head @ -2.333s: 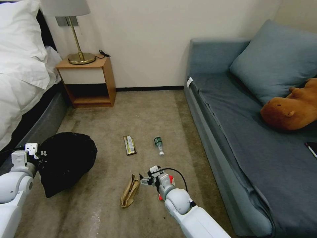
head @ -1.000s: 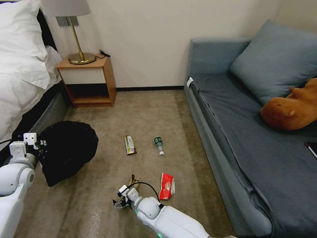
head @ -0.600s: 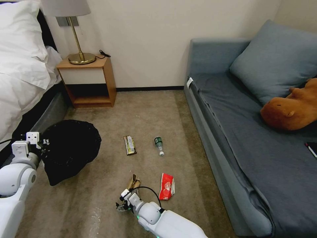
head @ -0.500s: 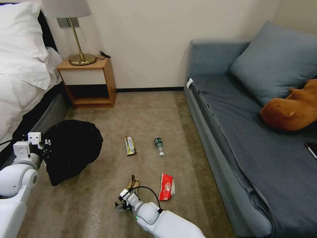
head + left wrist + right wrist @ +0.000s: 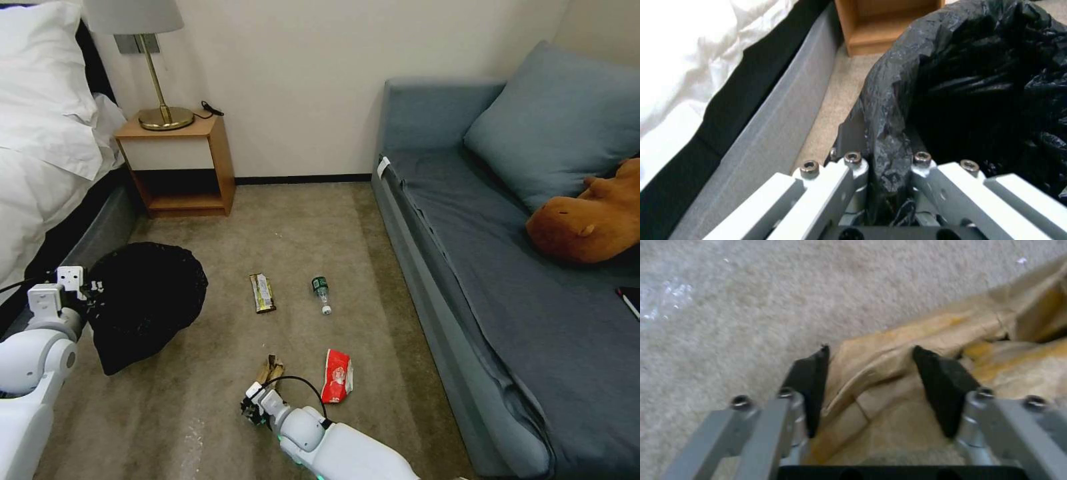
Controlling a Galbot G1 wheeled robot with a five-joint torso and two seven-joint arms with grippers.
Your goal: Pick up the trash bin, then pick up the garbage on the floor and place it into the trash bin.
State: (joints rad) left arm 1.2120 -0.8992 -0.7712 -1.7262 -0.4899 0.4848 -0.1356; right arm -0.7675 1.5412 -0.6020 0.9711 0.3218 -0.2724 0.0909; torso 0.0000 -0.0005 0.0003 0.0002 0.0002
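Now I see my left gripper [image 5: 882, 173] with its fingers closed on the black bag rim of the trash bin [image 5: 143, 310], which is beside the bed [image 5: 47, 167] on the left. My right gripper [image 5: 871, 393] is low over the carpet [image 5: 307, 220], and its fingers [image 5: 811, 386] are apart, one at each side of a fold of the crumpled brown paper bag [image 5: 916, 350]. The red snack wrapper [image 5: 337, 377] lies just beside it. The small bottle [image 5: 321, 292] and the olive-gold bar wrapper [image 5: 262, 293] lie farther away, near each other.
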